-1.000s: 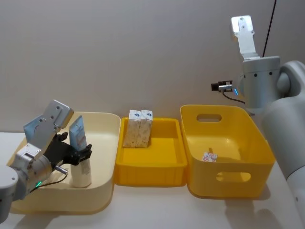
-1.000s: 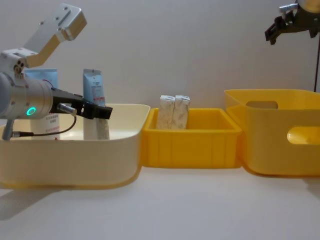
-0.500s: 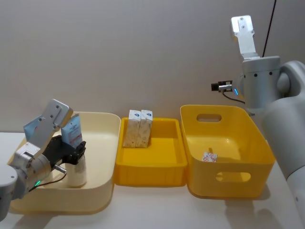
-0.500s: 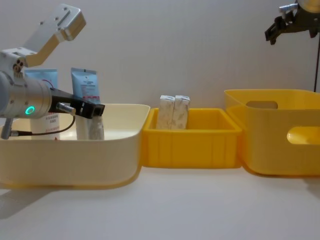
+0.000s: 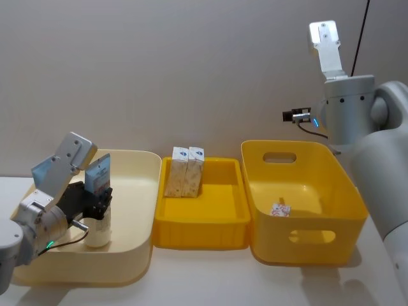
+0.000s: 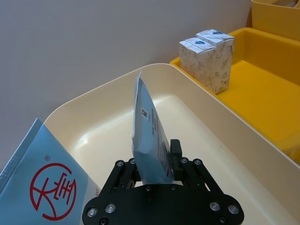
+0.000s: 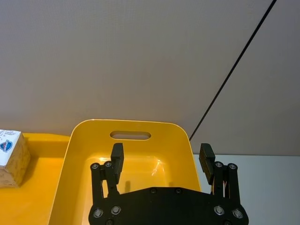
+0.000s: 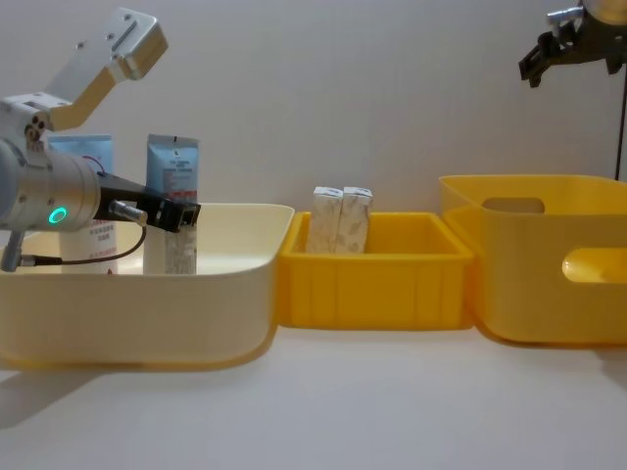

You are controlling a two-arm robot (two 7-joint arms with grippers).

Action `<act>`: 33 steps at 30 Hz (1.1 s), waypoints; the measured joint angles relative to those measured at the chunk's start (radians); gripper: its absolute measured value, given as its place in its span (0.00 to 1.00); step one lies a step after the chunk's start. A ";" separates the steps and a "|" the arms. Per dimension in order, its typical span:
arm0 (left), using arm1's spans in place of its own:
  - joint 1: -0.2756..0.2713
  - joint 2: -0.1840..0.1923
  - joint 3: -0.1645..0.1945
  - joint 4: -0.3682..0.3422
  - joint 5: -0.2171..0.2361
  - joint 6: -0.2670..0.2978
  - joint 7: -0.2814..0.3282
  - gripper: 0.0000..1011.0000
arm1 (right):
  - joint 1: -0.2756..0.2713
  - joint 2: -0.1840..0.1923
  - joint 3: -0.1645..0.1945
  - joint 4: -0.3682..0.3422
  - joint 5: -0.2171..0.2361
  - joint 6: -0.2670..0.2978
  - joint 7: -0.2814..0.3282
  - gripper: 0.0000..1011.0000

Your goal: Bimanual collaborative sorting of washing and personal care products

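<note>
tube (image 5: 99, 183) lowered in cream bin (image 5: 138, 186) | left gripper (image 5: 99, 205) clamps it | right gripper (image 7: 161, 154) agape, empty | cartons (image 5: 185, 171) in tray (image 5: 217, 220)

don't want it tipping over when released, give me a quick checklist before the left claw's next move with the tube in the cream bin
1. Grip: ok. The left claw is clamped on the middle of the tube.
2. Tube posture: ok. It stands about upright inside the cream bin.
3. Tube base resting on the bin floor: cannot tell. The bin wall hides it in the chest view.
4. Clearance from the red-logo tube: ok. The chest view shows a gap between the two.
5. Right claw out of the way: ok. It is open and raised high over the yellow bin.
</note>
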 joint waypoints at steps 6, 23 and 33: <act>-0.001 0.000 0.000 0.001 0.000 0.000 0.000 0.30 | 0.000 0.000 0.000 0.000 0.000 0.000 0.000 0.99; -0.001 0.000 0.000 0.001 0.000 0.002 0.000 0.27 | 0.000 0.000 0.000 0.000 0.000 0.000 0.000 0.99; -0.001 0.000 0.000 0.001 0.000 0.002 0.000 0.27 | 0.000 0.000 0.000 0.000 0.000 0.000 0.000 0.99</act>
